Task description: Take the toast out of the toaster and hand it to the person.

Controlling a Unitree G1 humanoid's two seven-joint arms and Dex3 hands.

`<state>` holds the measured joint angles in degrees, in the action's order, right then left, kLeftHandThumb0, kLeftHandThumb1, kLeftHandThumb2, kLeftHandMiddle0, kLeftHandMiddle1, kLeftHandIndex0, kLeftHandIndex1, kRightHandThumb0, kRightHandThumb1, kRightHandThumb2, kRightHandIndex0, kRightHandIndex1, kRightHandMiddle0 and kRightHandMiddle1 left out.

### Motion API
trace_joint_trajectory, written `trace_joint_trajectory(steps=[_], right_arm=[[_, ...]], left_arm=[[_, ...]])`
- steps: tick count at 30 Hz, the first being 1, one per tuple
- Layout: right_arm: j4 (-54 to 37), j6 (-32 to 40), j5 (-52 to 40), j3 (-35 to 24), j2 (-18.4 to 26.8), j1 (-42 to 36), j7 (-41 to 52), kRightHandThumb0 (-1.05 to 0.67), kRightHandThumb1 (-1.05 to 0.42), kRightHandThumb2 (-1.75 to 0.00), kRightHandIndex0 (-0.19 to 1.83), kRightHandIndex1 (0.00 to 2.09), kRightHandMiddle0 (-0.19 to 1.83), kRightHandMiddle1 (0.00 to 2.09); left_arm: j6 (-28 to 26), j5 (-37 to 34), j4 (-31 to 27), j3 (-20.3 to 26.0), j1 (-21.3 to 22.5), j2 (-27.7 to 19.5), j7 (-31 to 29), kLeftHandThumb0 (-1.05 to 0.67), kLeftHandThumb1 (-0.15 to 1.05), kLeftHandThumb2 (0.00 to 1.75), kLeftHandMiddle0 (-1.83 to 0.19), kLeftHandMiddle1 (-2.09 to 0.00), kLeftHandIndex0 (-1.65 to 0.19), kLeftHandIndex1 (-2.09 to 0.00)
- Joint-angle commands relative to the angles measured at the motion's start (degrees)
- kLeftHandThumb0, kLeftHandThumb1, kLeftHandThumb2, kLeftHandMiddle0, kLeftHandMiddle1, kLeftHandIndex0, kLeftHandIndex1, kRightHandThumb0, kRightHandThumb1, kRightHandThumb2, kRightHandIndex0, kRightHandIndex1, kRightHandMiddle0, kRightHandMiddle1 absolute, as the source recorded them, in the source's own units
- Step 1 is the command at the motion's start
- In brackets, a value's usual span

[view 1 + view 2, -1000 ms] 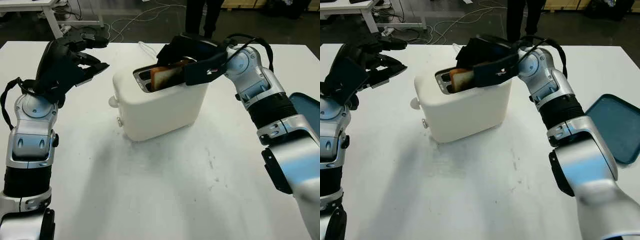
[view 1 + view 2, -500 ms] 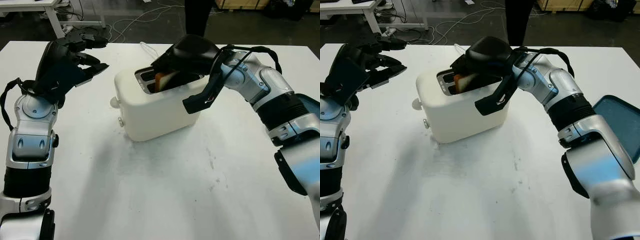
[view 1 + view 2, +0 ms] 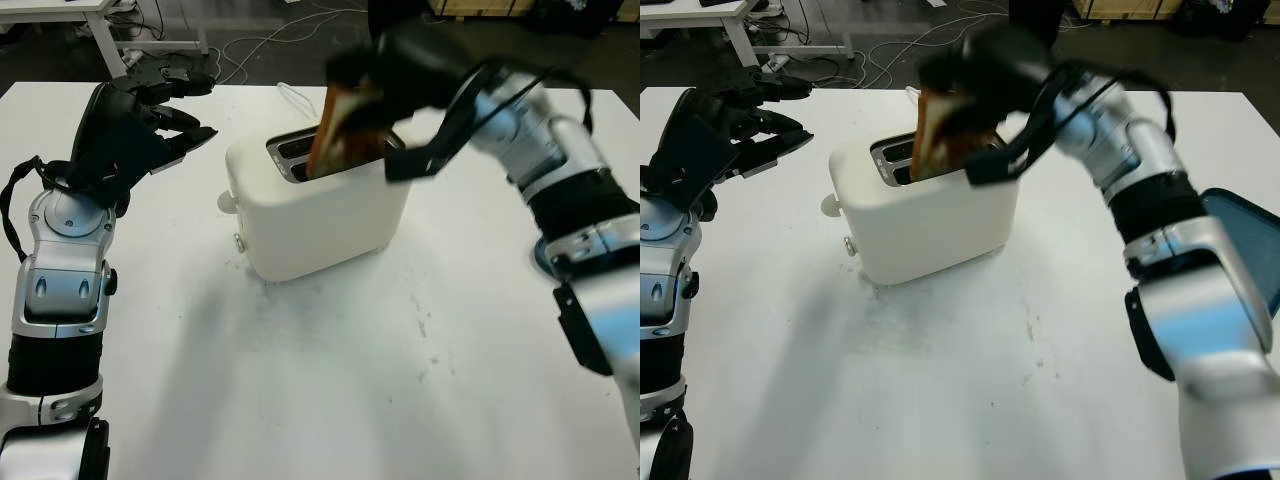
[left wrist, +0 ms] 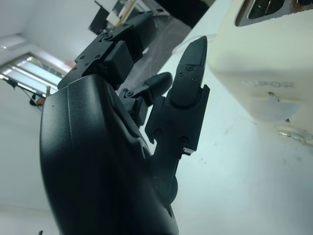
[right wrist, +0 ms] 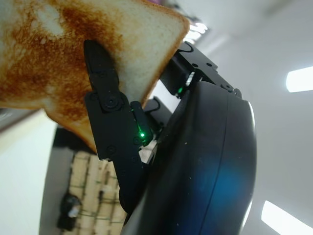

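Gripping the toast [image 3: 345, 128] above the toaster [image 3: 320, 205] slot, right hand [image 3: 400, 62] fingers clamp; left hand [image 3: 130, 125] open.

faint embossed lettering on the toaster [image 4: 266, 58] side, reading "SUPOR"

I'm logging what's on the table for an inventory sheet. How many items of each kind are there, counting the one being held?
toaster: 1
toast, held in the right hand: 1
blue tray: 1
Total: 3
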<state>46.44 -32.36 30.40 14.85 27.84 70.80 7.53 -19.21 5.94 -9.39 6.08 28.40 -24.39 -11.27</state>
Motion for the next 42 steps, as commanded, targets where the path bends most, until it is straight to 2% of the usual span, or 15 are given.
trace_joint_trajectory(steps=[1, 4, 12, 15, 19, 22, 25, 26, 27, 28, 29, 30, 32, 37, 42], right_arm=[[2.3, 0.3, -4.4, -3.1, -0.2, 2.4, 0.6, -0.46, -0.92, -0.42, 1.09, 1.75, 0.8, 1.75], [3.1, 2.3, -8.4, -6.3, 0.1, 3.6, 1.2, -0.51, -0.92, -0.42, 1.11, 1.75, 0.82, 1.75], [8.6, 5.2, -15.7, -13.6, 2.4, 3.9, 0.8, -0.47, -0.92, -0.39, 1.1, 1.75, 0.84, 1.75], [12.2, 5.3, -15.3, -14.6, 4.0, 2.2, -2.1, -0.43, -0.92, -0.42, 1.08, 1.75, 0.84, 1.75], [18.6, 7.5, -16.1, -16.3, 4.4, -0.1, -6.6, -0.44, -0.92, -0.38, 0.98, 1.75, 0.69, 1.75], [21.6, 9.2, -15.4, -16.0, 4.0, -2.1, -11.3, -0.35, -0.92, -0.36, 0.9, 1.75, 0.6, 1.75], [23.5, 11.3, -16.5, -16.7, 2.9, -3.1, -13.9, -0.29, -0.92, -0.38, 0.86, 1.75, 0.61, 1.75], [24.0, 12.1, -16.5, -16.8, 2.4, -3.4, -15.4, -0.25, -0.92, -0.37, 0.77, 1.75, 0.55, 1.72], [24.4, 12.5, -16.6, -16.9, 2.0, -3.7, -16.4, -0.19, -0.92, -0.37, 0.57, 1.37, 0.52, 1.31], [24.9, 13.2, -17.1, -17.2, 1.7, -3.8, -16.2, -0.15, -0.92, -0.38, 0.55, 1.39, 0.57, 1.19], [25.4, 13.7, -17.3, -17.3, 1.5, -3.9, -16.0, -0.15, -0.92, -0.41, 0.54, 1.6, 0.49, 1.42], [25.9, 14.3, -17.7, -17.6, 1.1, -3.9, -15.5, -0.15, -0.92, -0.42, 0.61, 1.67, 0.45, 1.58], [26.5, 15.0, -19.2, -18.6, 0.4, -4.0, -14.1, -0.15, -0.92, -0.42, 0.72, 1.73, 0.41, 1.71], [27.6, 17.5, -18.3, -18.0, -0.9, -3.9, -16.0, -0.13, -0.92, -0.42, 0.7, 1.74, 0.37, 1.74], [28.1, 19.2, -20.1, -19.8, -2.4, -3.9, -16.4, -0.09, -0.92, -0.41, 0.71, 1.75, 0.35, 1.75]], left_arm=[[-0.2, 0.3, -0.6, 0.4, -0.7, -0.3, 0.4, -0.29, 0.9, 0.0, -0.48, -0.9, -0.59, -0.43], [-0.1, 0.2, -0.5, 0.5, -0.8, -0.3, 0.4, -0.3, 0.9, 0.0, -0.48, -0.9, -0.6, -0.42], [-1.6, -1.1, -1.4, 1.4, -1.2, 0.6, 0.5, -0.29, 0.9, 0.0, -0.46, -0.89, -0.6, -0.41], [-2.5, -1.1, -2.1, 1.7, -1.6, 0.7, 0.7, -0.27, 0.9, 0.0, -0.45, -0.9, -0.6, -0.41], [-3.8, -0.8, -2.8, 1.8, -1.7, 0.4, 1.0, -0.25, 0.91, 0.0, -0.45, -0.89, -0.6, -0.4], [-3.9, -0.8, -2.6, 1.7, -1.5, 0.4, 1.0, -0.25, 0.91, 0.0, -0.45, -0.87, -0.6, -0.39], [-3.5, -0.8, -2.2, 1.4, -1.3, 0.3, 0.8, -0.27, 0.91, 0.0, -0.45, -0.86, -0.61, -0.38], [-3.5, -0.8, -2.1, 1.4, -1.3, 0.3, 0.7, -0.27, 0.91, 0.0, -0.45, -0.86, -0.61, -0.37], [-3.6, -0.8, -2.2, 1.3, -1.2, 0.3, 0.7, -0.28, 0.91, 0.0, -0.46, -0.85, -0.61, -0.37], [-3.7, -0.8, -2.2, 1.2, -1.1, 0.3, 0.7, -0.28, 0.91, 0.0, -0.46, -0.85, -0.61, -0.36], [-3.8, -0.7, -2.2, 1.1, -1.1, 0.2, 0.7, -0.28, 0.91, 0.0, -0.46, -0.84, -0.61, -0.36], [-3.8, -0.6, -2.2, 1.1, -1.1, 0.1, 0.7, -0.28, 0.91, 0.0, -0.46, -0.84, -0.61, -0.36], [-3.2, -0.6, -1.9, 1.1, -1.1, 0.1, 0.7, -0.29, 0.91, 0.0, -0.47, -0.84, -0.61, -0.35], [-3.4, -1.2, -2.0, 1.6, -1.3, 0.4, 0.7, -0.28, 0.91, 0.0, -0.48, -0.85, -0.63, -0.35], [-3.6, -1.3, -2.2, 1.6, -1.4, 0.4, 0.8, -0.27, 0.91, 0.0, -0.48, -0.85, -0.63, -0.34]])
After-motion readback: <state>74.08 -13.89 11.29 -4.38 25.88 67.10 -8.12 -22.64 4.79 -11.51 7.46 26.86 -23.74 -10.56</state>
